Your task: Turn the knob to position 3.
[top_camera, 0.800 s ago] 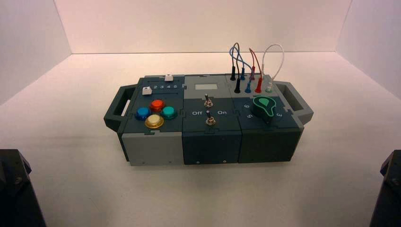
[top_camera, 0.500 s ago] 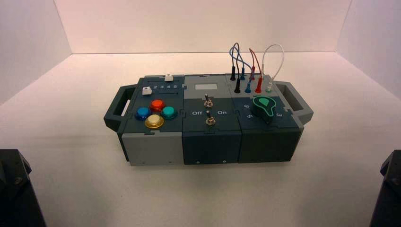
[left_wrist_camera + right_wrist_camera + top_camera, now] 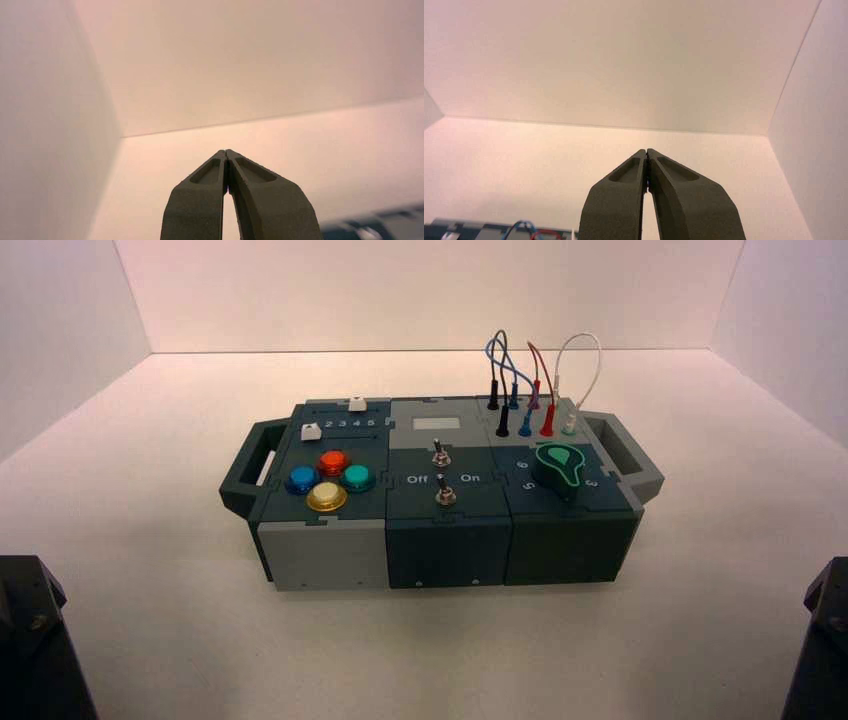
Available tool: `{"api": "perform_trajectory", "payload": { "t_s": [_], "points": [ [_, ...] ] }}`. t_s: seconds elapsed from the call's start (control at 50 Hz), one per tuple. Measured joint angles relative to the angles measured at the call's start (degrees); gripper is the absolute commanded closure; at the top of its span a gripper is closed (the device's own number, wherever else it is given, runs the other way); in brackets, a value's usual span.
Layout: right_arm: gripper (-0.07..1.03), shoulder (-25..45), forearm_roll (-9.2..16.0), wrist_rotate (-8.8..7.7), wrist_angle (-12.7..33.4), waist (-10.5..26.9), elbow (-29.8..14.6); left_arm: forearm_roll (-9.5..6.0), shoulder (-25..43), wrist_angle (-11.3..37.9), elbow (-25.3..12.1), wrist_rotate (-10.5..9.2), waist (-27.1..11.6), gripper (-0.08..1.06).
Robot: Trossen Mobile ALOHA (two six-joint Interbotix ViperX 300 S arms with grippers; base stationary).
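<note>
We see the left gripper (image 3: 226,156) and right gripper (image 3: 646,154) moving nearest us, matte tapered fingers pressed closed on nothing. Farther off, the glossy teardrop knob (image 3: 559,464) sits on the box's (image 3: 440,540) right panel beside position 3 (image 3: 591,483).

Both tools (image 3: 226,154) (image 3: 646,152) closed — moving, empty
</note>
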Motion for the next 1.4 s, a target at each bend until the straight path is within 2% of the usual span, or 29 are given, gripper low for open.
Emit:
{"api": "perform_trajectory", "payload": {
  "t_s": [0.06,0.1,0.12,0.14,0.18,0.2,0.22,0.24,0.26,0.4,0.48,0.5,0.62,0.78,0.94,1.0,1.02,1.04,1.06,1.14,1.24,1.4],
  "points": [
    [0.98,0.0,0.1,0.09,2.4,0.7,-1.1,0.00,0.4,2.5,-1.1,0.00,-1.7,1.01],
    [0.98,0.1,0.2,0.09,6.3,2.0,-2.6,0.09,0.8,5.4,-2.1,0.00,-3.4,1.01],
    [0.98,0.1,0.2,0.09,6.7,2.1,-2.8,0.09,0.9,6.1,-2.3,0.09,-3.7,1.01],
    [0.98,0.2,0.3,0.00,9.6,3.1,-4.0,0.09,1.0,8.2,-3.0,0.00,-4.9,1.01],
    [0.98,0.3,0.4,0.09,11.9,3.9,-4.7,0.00,1.0,9.9,-3.6,0.00,-5.8,1.01],
    [0.98,0.5,0.5,0.09,14.5,4.7,-5.6,0.00,1.0,11.9,-4.3,0.00,-6.9,1.01],
    [0.98,0.6,0.5,0.09,14.9,4.9,-5.8,0.00,1.0,12.6,-4.5,0.00,-7.3,1.01],
    [0.98,1.0,0.8,0.00,17.8,5.8,-6.7,0.00,0.9,14.2,-5.2,0.00,-8.3,1.01],
    [0.98,1.1,0.8,0.09,18.0,5.9,-6.8,0.00,0.9,14.5,-5.3,0.00,-8.6,1.01],
    [0.98,3.6,1.4,0.00,28.8,9.8,-9.5,-0.26,0.6,19.7,-8.0,0.00,-12.4,1.01],
    [0.98,4.7,1.8,0.00,32.2,11.2,-10.2,-0.44,0.7,22.0,-9.2,-0.18,-13.6,1.01],
    [0.98,5.4,2.3,0.09,34.1,12.0,-10.5,-0.62,0.9,23.4,-9.9,-0.18,-14.3,1.01],
    [0.98,6.4,3.8,0.09,38.7,14.2,-11.1,-1.58,2.5,28.7,-12.6,-0.70,-16.3,1.01],
    [0.99,7.2,6.5,0.09,43.2,15.5,-11.8,-2.99,6.2,33.9,-14.9,-0.70,-17.9,1.01],
    [0.99,8.3,8.8,0.09,47.2,15.5,-11.8,-4.13,9.8,37.4,-15.6,-0.79,-18.2,1.01],
    [0.99,9.2,9.9,0.09,48.4,15.5,-11.8,-5.27,11.9,39.1,-15.9,-0.79,-18.2,1.01],
    [0.98,9.2,10.1,0.00,48.5,15.5,-11.8,-5.36,12.0,39.1,-15.9,-0.79,-18.2,1.01],
    [0.98,9.6,10.5,0.09,48.9,15.6,-11.8,-6.24,12.9,40.2,-16.2,-0.79,-18.3,1.01],
    [0.98,9.8,11.0,0.00,49.0,15.6,-11.7,-6.24,12.9,40.3,-16.2,-0.88,-18.3,1.01],
    [0.98,11.0,12.1,0.09,49.3,16.3,-11.3,-8.35,14.3,41.7,-16.6,-0.88,-18.5,1.01],
    [0.99,13.0,12.9,0.18,49.1,19.0,-10.2,-10.72,14.9,42.2,-16.9,-0.79,-18.8,1.01],
    [0.98,16.6,13.5,2.20,48.0,21.7,-8.7,-11.60,15.6,43.0,-17.5,-0.79,-18.9,1.01]
  ]
}}
